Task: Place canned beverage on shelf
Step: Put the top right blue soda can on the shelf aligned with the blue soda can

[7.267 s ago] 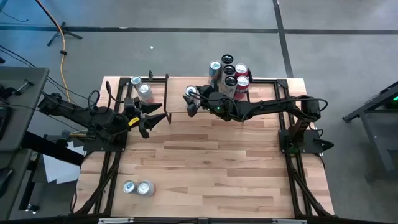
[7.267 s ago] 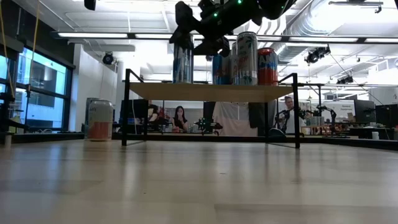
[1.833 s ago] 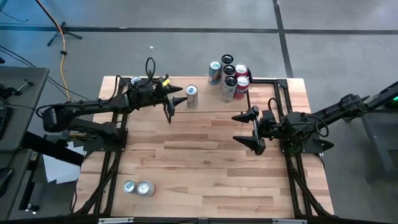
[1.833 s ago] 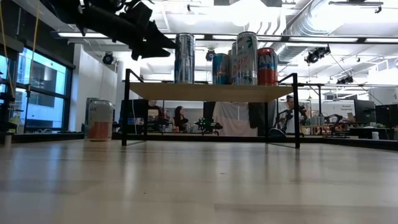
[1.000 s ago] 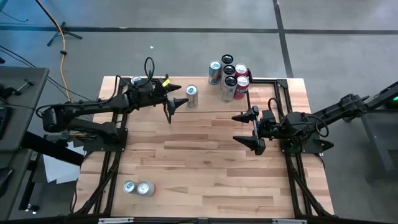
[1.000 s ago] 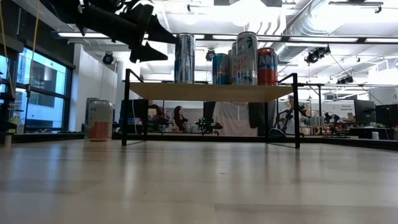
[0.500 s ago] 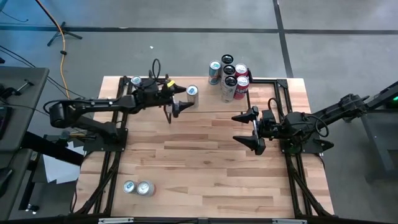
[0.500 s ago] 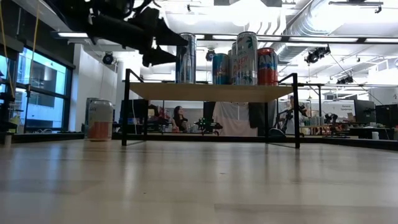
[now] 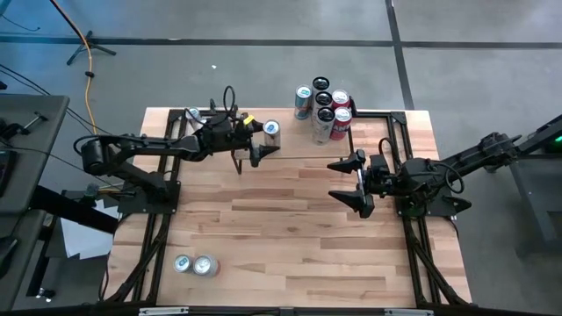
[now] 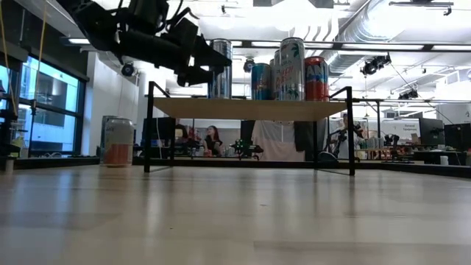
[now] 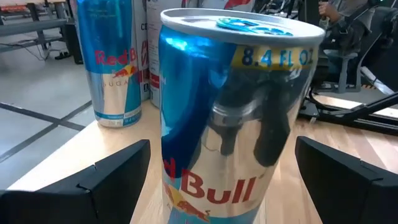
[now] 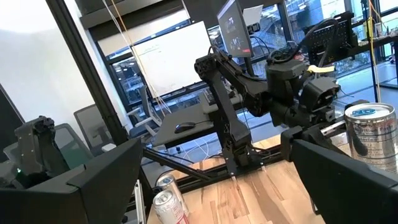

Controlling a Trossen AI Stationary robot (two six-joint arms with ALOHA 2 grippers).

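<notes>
- My left gripper (image 9: pixel 263 145) stands spread wide around the blue-silver can (image 11: pixel 233 118) on the shelf (image 10: pixel 250 108), a finger either side.
- Other cans (image 9: pixel 323 107) cluster farther along.
- My right gripper (image 9: pixel 344 182) waits open over bare tabletop (image 9: pixel 290 237).

Upright blue-silver can (image 11: pixel 233 112) on shelf (image 10: pixel 250 108)

You have one shelf (image 10: pixel 250 109) and eleven cans in all. Seven stand on the shelf: a lone can (image 9: pixel 271 129) and a packed cluster (image 9: pixel 325 101), which reads as six, though the overhead view crowds them. Four more sit on the tabletop: a pair at the far-left corner and a front-left pair (image 9: pixel 205 265).
</notes>
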